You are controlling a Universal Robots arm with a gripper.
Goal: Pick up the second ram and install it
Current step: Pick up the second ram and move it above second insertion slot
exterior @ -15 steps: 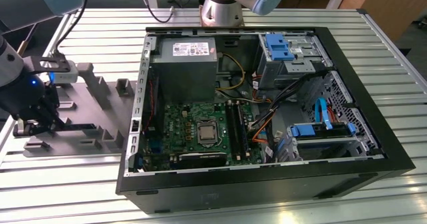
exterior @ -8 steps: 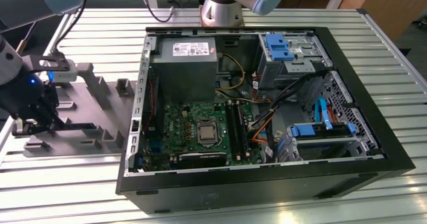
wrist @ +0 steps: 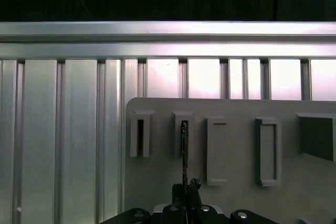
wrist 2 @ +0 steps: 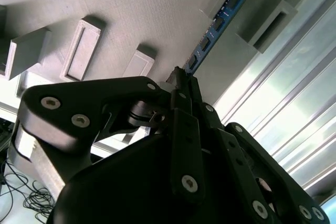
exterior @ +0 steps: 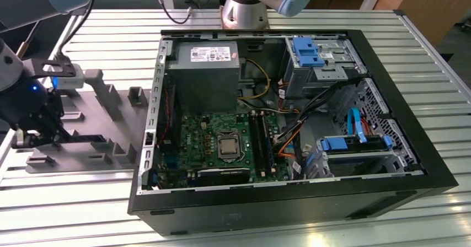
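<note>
Arm reaching low at exterior view's left; gripper (black linkage) jaws clamped on second ram.

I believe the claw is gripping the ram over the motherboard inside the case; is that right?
Not quite. The claw is gripping the ram, but at the grey holder, as the second wrist view shows, not over the motherboard inside the case.

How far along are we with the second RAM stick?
Done: one slot of the grey holder looks empty. In hand: the gripper is closed on the RAM stick at the holder. Left: the stick is not yet in the motherboard inside the open case.
</note>
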